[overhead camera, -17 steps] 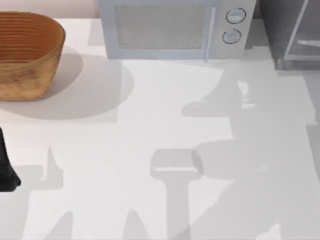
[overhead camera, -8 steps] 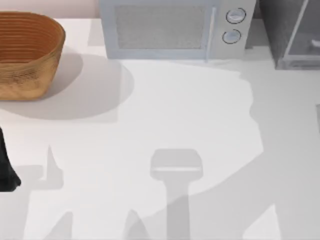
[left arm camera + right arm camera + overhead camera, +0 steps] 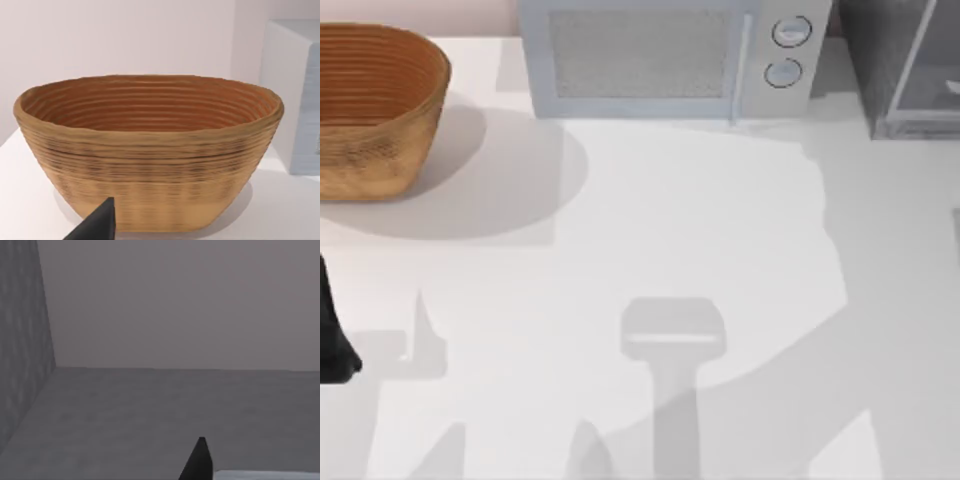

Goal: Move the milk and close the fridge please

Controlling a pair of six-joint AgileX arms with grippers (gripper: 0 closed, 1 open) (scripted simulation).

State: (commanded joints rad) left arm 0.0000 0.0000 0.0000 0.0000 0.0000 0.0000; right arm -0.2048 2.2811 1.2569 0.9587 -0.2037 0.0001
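White table carries a dark-grey fridge at its far right; I can't tell either gripper's finger state.

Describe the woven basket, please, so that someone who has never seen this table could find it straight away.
Start at the white table and go to its far left corner, left of the light-grey microwave that stands along the back edge. There sits the basket, an oval, open-topped bowl of tan ribbed weave with nothing visible inside. It is the one warm-coloured, rounded thing among grey, boxy appliances.
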